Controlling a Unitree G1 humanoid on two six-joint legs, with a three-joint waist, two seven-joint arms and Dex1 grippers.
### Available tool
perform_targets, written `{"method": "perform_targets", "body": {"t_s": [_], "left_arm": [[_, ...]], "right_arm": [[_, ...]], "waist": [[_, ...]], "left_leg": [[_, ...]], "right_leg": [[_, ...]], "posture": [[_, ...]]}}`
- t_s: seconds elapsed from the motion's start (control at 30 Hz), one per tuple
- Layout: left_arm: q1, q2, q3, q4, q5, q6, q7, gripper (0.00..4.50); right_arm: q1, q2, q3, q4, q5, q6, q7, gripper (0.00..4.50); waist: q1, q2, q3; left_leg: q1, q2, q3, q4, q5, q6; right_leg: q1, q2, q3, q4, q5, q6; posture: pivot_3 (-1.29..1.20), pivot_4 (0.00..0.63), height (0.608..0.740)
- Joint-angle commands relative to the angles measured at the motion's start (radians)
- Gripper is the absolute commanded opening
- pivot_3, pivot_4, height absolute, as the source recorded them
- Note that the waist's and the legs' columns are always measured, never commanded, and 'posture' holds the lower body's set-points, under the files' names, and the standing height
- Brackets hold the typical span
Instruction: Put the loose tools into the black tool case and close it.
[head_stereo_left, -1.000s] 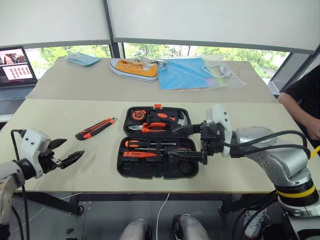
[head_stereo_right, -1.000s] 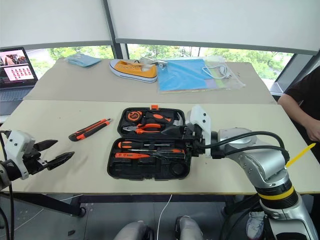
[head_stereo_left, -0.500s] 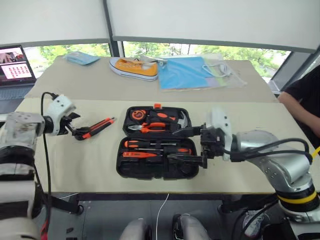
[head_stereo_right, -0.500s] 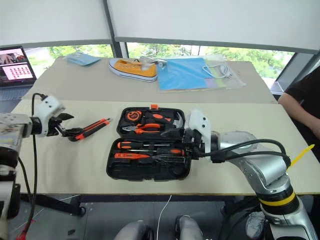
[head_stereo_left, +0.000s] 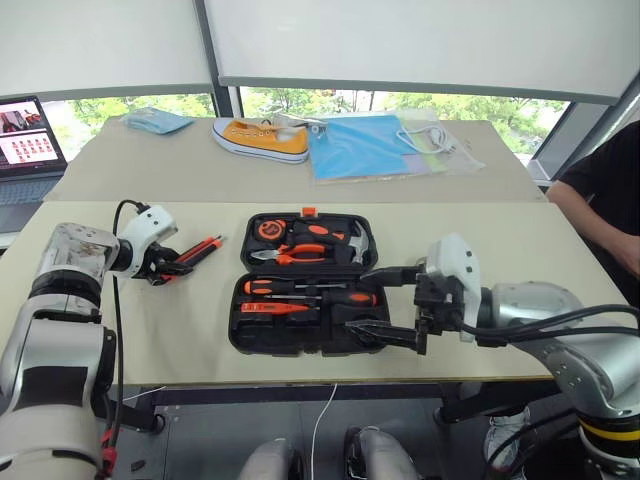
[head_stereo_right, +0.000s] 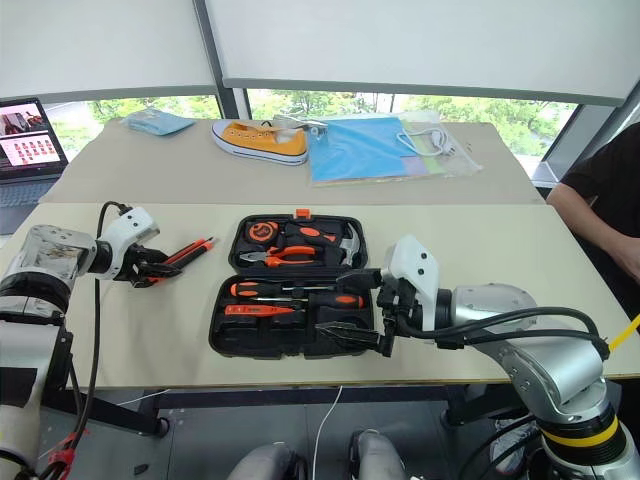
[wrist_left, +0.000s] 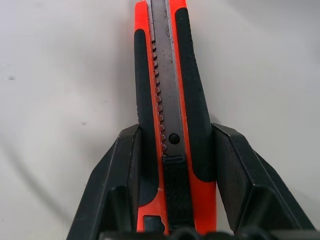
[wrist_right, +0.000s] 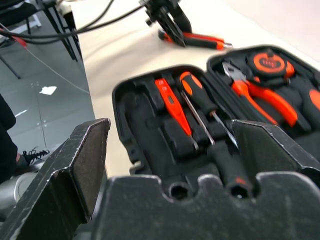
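On near table (head_stereo_left: 560, 250), black tool case (head_stereo_left: 305, 285) lies open, screwdrivers (head_stereo_left: 310, 292), pliers (head_stereo_left: 295, 255), hammer (head_stereo_left: 355, 240) and tape measure (head_stereo_left: 272, 229) seated in recesses. Utility knife (head_stereo_left: 195, 252) flat on tabletop just left of case. Left gripper (head_stereo_left: 172, 267) clamps knife's rear end, a finger (wrist_left: 120, 180) pressing each side. Right gripper (head_stereo_left: 385, 305) spread wide, empty, at case's right edge.

Both arms are silver-grey metal with white wrist housings and black cables looping along them. The right arm (head_stereo_left: 560, 325) carries a yellow band. Each gripper's fingers (wrist_left: 120, 185) are black, angular, matte plastic.
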Motion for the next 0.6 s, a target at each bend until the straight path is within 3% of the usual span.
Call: {"method": "perform_targets", "body": {"t_s": [0.03, 0.07, 0.17, 0.3, 0.4, 0.6], "left_arm": [[-0.041, 0.053, 0.068, -0.237, -0.134, 0.021, -0.262, 1.6], [-0.001, 0.067, 0.06, -0.365, -0.188, 0.054, -0.32, 1.6], [0.136, 0.134, -0.016, -0.782, -0.409, 0.231, -0.385, 1.6], [0.253, 0.174, -0.102, -1.076, -0.479, 0.358, -0.385, 1.6], [0.304, 0.161, -0.151, -1.19, -0.484, 0.421, -0.385, 1.6], [0.31, 0.072, -0.216, -1.204, -0.412, 0.454, -0.321, 1.6]], "right_arm": [[0.038, -0.039, -0.065, -0.045, 0.048, 0.017, 0.009, 4.5], [0.058, -0.055, -0.08, -0.051, 0.071, 0.03, 0.018, 4.5], [0.114, -0.101, -0.114, -0.083, 0.109, 0.037, 0.047, 4.5], [0.137, -0.12, -0.122, -0.101, 0.11, 0.029, 0.032, 4.5], [0.138, -0.118, -0.121, -0.106, 0.112, 0.032, 0.015, 4.5], [0.156, -0.109, -0.123, -0.13, 0.129, 0.034, -0.034, 4.5]], "waist": [[0.004, -0.003, 0.002], [0.005, -0.003, 0.002], [0.002, -0.003, 0.002], [-0.001, -0.002, 0.002], [0.0, -0.002, 0.002], [0.013, -0.002, 0.002]], "left_leg": [[-0.004, 0.0, 0.0, 0.001, 0.0, 0.0], [-0.007, 0.0, -0.001, 0.004, 0.0, 0.0], [-0.009, -0.001, -0.001, 0.006, 0.0, 0.001], [-0.002, -0.002, -0.001, 0.003, 0.0, 0.001], [-0.002, -0.001, -0.001, 0.003, 0.0, 0.001], [-0.001, 0.0, -0.001, 0.003, 0.002, -0.001]], "right_leg": [[-0.003, 0.0, -0.001, 0.001, 0.0, 0.0], [-0.006, -0.001, -0.002, 0.002, 0.004, -0.007], [-0.006, -0.003, -0.005, 0.001, 0.005, -0.008], [0.002, -0.004, -0.007, -0.004, 0.004, -0.007], [0.003, -0.004, -0.007, -0.003, 0.002, -0.004], [0.004, -0.003, -0.006, -0.001, -0.001, 0.001]], "posture": [[0.0, 0.15, 0.718], [0.0, 0.15, 0.718], [0.0, 0.15, 0.718], [0.0, 0.15, 0.718], [0.0, 0.15, 0.718], [0.0, 0.15, 0.718]]}}
